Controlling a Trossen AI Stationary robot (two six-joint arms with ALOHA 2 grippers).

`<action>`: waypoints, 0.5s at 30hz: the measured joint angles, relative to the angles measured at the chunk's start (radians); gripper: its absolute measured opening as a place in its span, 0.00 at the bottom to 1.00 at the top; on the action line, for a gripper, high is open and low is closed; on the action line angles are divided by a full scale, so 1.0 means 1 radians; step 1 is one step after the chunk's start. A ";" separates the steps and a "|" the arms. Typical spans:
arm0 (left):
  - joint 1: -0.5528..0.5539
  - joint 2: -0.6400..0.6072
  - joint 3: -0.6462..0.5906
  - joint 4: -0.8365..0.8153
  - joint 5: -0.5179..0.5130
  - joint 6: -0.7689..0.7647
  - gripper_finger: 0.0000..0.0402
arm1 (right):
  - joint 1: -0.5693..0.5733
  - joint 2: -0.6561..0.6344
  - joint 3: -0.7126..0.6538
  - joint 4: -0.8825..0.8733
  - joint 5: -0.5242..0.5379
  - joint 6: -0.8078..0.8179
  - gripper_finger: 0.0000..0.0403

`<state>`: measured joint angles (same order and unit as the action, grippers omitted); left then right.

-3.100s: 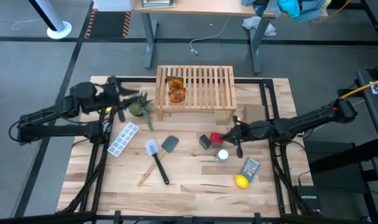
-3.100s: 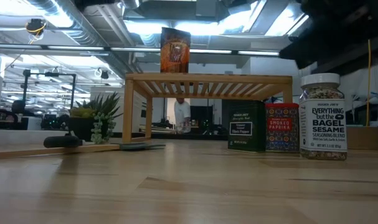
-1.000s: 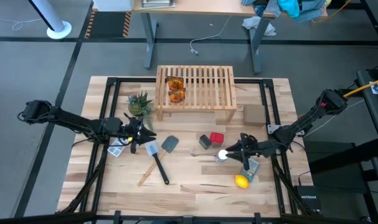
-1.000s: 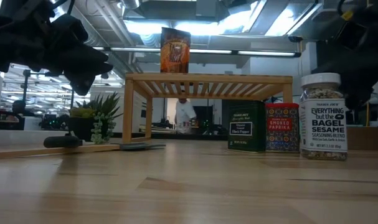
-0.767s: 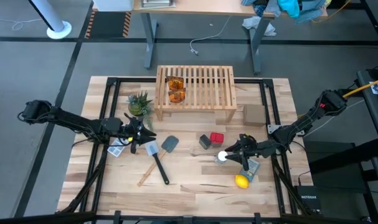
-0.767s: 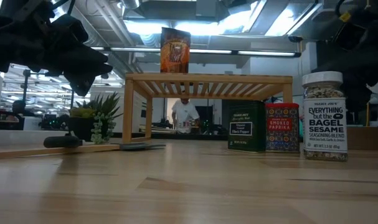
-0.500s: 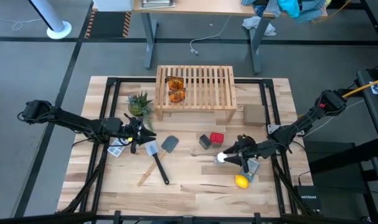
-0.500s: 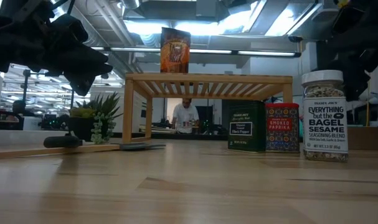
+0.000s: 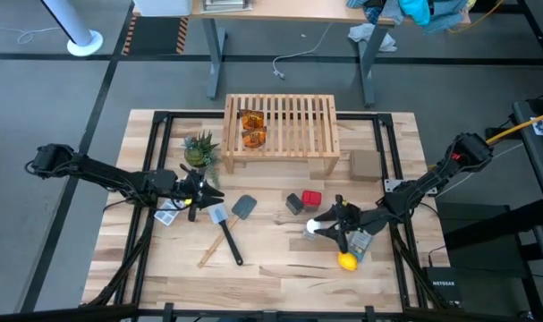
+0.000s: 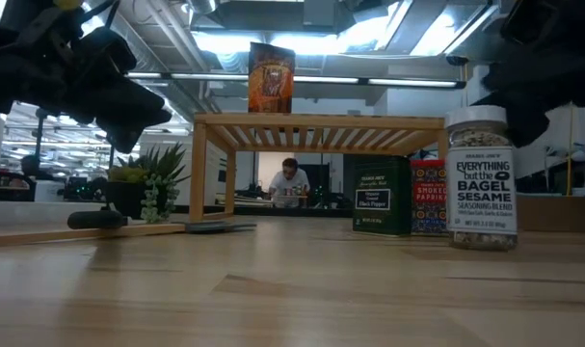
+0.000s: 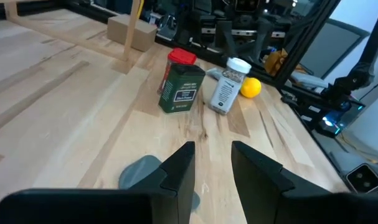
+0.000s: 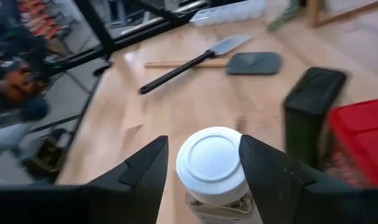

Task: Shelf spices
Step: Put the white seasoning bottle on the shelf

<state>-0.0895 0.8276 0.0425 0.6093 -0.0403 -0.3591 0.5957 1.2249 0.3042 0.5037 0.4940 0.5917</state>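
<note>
Wooden planks form the surface (image 9: 271, 259). Right end effector (image 12: 204, 165) straddles the white-capped bottle (image 9: 314, 226) with its fingers part open. Just beyond stand the black box (image 9: 294, 204) and red box (image 9: 312, 197); farther off, the shelf (image 9: 284, 125) carries two amber packets (image 9: 251, 128). Left end effector (image 11: 212, 163) hovers narrow, empty.

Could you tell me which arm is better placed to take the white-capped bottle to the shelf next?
The right. Its end effector already straddles the bottle, fingers at either side of the cap, while the left end effector sits across the table by the spatulas.
</note>
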 joint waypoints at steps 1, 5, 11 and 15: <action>0.000 0.000 0.000 0.000 0.000 0.005 0.24 | -0.001 0.000 0.000 0.000 0.018 0.000 0.51; 0.000 0.000 0.000 -0.001 0.000 0.023 0.24 | -0.001 0.001 0.000 0.004 0.026 0.007 0.51; 0.000 0.000 0.000 0.000 0.000 0.030 0.24 | 0.000 0.003 0.024 0.000 -0.027 -0.015 0.51; 0.000 0.000 0.000 0.000 0.000 0.049 0.24 | 0.000 0.003 0.071 -0.057 -0.067 -0.021 0.51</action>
<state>-0.0892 0.8276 0.0425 0.6094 -0.0402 -0.3097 0.5953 1.2278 0.3748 0.4471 0.4270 0.5707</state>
